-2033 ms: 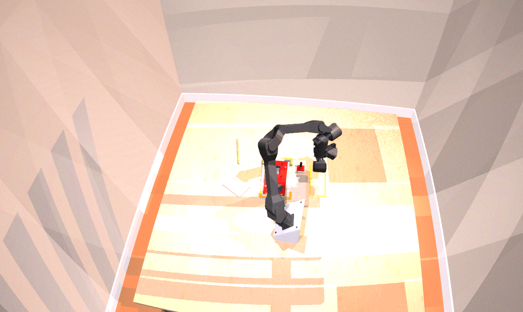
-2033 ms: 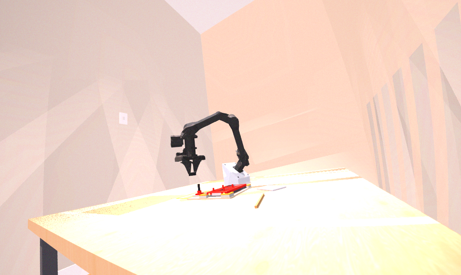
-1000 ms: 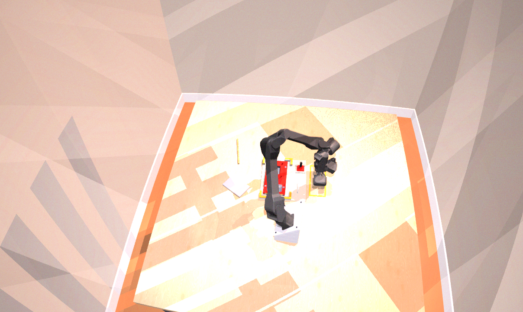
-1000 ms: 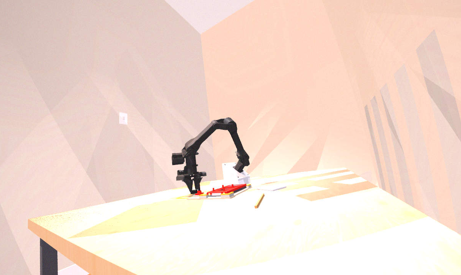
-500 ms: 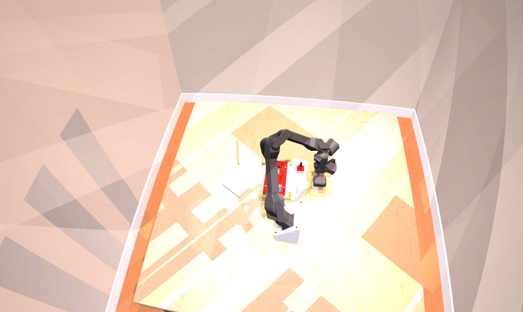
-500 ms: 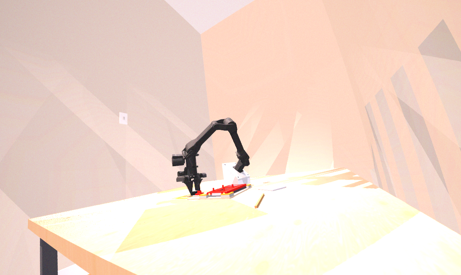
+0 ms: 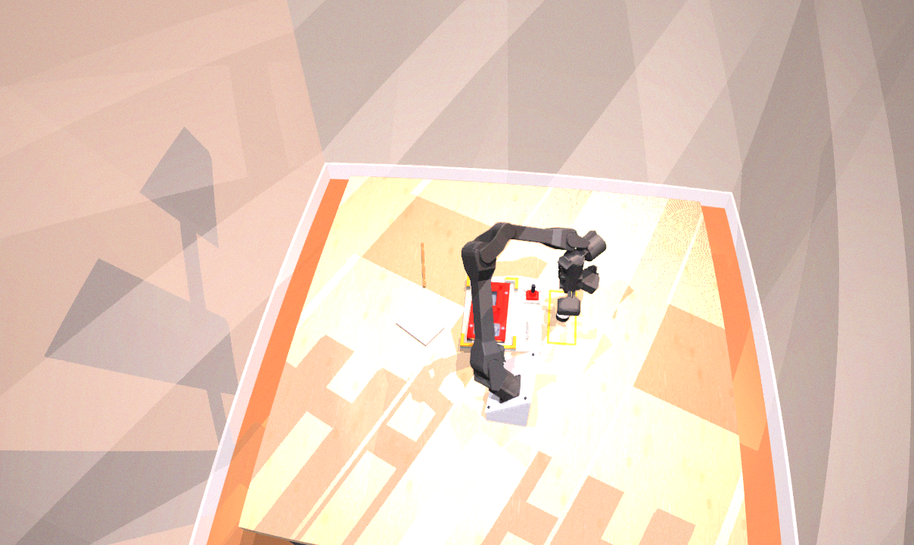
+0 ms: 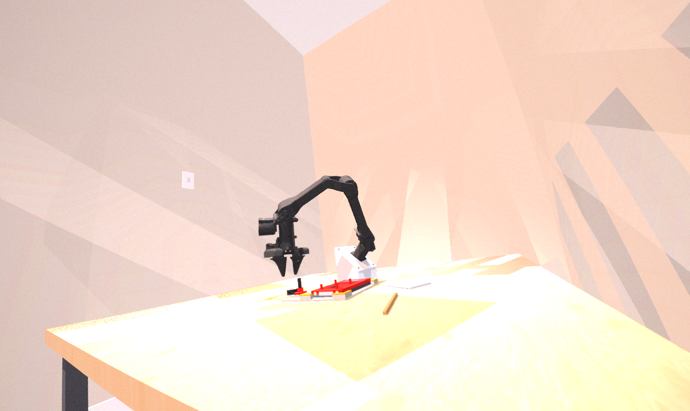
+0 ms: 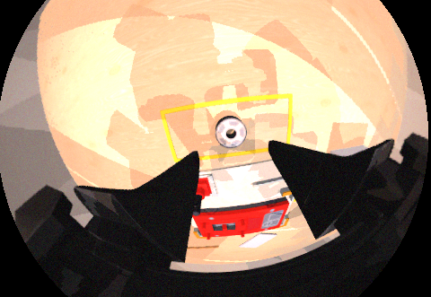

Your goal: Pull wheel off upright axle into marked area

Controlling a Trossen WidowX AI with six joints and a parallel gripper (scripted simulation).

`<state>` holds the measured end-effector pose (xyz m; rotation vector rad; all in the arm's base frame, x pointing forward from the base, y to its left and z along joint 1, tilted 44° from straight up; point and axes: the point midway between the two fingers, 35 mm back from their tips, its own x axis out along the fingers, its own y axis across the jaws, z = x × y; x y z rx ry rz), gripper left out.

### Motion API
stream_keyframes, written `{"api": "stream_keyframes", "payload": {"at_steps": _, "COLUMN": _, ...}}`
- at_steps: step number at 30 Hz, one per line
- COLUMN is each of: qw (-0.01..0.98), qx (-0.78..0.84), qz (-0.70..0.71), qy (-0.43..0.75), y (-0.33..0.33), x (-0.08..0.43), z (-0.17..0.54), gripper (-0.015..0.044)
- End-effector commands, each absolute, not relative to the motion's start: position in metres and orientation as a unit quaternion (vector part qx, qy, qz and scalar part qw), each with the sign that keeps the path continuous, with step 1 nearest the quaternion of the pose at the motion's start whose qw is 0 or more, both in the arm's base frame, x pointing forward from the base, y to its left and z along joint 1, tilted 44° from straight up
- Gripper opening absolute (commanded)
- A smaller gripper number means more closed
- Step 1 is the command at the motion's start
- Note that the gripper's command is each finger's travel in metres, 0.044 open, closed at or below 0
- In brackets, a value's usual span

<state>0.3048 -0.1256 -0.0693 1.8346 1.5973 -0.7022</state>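
Note:
The wheel, black with a pale spoked face, lies flat on the table. In the wrist view it is wholly inside the yellow outline of the marked area, close to the side facing the axle. My gripper is open and empty above the wheel, with clear air between fingertips and wheel in the exterior view. In the top view the gripper body hides the fingertips. The upright axle is a bare black post on a red base.
Beside the axle base is a red panel with short pegs and yellow corner pieces. A thin orange stick and a flat pale plate lie farther off. The white arm base stands behind.

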Motion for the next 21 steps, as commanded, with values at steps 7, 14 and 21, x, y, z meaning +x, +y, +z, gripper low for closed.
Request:
{"api": "stream_keyframes", "payload": {"at_steps": 7, "qw": 0.298, "qx": 0.687, "qz": -0.268, "qy": 0.607, "y": -0.130, "x": 0.247, "z": -0.034, "gripper": 0.0440}}
{"api": "stream_keyframes", "payload": {"at_steps": 14, "qw": 0.295, "qx": 0.685, "qz": -0.266, "qy": 0.610, "y": -0.126, "x": 0.216, "z": -0.016, "gripper": 0.0440}}
{"api": "stream_keyframes", "payload": {"at_steps": 21, "qw": 0.295, "qx": 0.685, "qz": -0.266, "qy": 0.610, "y": -0.126, "x": 0.216, "z": -0.016, "gripper": 0.0440}}
